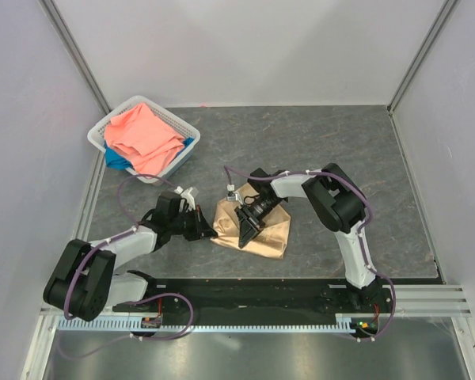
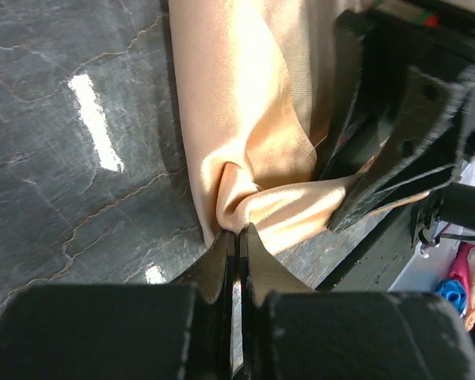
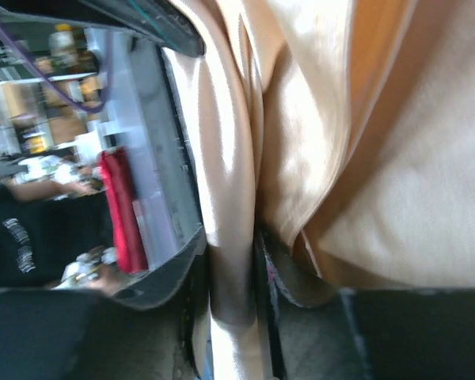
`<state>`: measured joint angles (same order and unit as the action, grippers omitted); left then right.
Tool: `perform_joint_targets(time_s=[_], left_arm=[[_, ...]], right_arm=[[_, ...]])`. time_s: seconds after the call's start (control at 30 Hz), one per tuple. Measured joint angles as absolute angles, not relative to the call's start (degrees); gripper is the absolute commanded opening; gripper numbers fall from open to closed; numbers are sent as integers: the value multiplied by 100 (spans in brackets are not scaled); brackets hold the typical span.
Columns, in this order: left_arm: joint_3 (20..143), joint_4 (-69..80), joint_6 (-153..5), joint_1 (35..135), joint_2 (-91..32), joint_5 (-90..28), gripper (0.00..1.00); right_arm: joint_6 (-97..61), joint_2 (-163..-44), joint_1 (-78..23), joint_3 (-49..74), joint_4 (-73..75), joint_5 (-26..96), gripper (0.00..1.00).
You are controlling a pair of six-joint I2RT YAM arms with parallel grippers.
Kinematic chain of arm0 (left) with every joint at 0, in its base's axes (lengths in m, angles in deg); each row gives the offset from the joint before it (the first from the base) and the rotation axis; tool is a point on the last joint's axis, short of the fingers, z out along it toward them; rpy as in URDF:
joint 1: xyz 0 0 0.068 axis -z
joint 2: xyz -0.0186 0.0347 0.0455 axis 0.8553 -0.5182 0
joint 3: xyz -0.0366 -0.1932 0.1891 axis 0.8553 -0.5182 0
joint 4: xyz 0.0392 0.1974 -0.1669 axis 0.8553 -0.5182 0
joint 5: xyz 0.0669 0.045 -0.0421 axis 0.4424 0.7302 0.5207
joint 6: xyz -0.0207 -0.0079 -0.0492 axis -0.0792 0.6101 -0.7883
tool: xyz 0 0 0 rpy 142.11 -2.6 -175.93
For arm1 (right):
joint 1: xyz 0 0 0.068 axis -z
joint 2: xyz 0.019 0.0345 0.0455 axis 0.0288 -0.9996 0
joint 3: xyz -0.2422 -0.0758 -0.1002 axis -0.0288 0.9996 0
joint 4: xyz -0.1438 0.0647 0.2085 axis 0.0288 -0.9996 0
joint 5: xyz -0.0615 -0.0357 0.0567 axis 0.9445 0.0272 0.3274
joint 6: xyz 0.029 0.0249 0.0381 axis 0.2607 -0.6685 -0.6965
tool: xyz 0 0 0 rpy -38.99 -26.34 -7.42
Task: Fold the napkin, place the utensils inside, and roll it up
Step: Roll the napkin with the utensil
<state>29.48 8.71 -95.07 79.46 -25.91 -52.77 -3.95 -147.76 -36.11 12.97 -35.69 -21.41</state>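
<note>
1 peach-gold napkin [image 1: 273, 237] lies bunched on the worktop [image 1: 340, 150]; left gripper [image 2: 237, 231] pinches its edge (tips pressed together); right gripper [image 3: 231, 265] straddles a fold, grip unclear.

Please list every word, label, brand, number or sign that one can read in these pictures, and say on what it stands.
No text can be read in any view.
On the napkin and the basket: no print shows.
Right wrist view, background: white marks on a dark surface, too blurred to read.
</note>
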Motion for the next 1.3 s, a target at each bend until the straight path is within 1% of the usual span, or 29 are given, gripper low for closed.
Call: perform_joint_targets(time_s=[0.07,0.17,0.33,0.47,0.53,0.63,0.73,0.93,1.13,1.3], left_arm=[[3050,690,-9505,7946,-2620,-5258,2],[3260,386,-9505,7943,-2797,-5249,2],[3490,23,-9507,7943,-3105,-5262,2],[3675,-237,-9507,7943,-3225,-5266,2],[3763,-355,-9505,7943,-3275,-5273,2],[3839,-460,-9505,7941,-3345,-5284,2],[3909,-561,-9505,7941,-3391,-5297,2],[3992,-722,-9502,7939,-3439,-5317,2],[4021,-786,-9498,7939,-3450,-5317,2],[4071,-856,-9494,7939,-3489,-5317,2]], right_arm=[[-430,-14588,-3611,1297,-3556,-1885,50],[-483,-14160,-3611,1299,-3534,-1345,55],[-548,-13242,-3735,1441,-3289,-178,60],[-568,-12133,-4345,2125,-2579,1288,63],[-568,-11563,-4863,2706,-1984,2038,64],[-526,-11067,-5488,3338,-1418,2788,64],[-465,-11019,-5762,3568,-1101,3363,65],[-277,-11220,-6076,3607,-758,4055,64],[-166,-11559,-6159,3607,-701,4156,64],[-148,-11615,-6159,3607,-699,4132,63]])
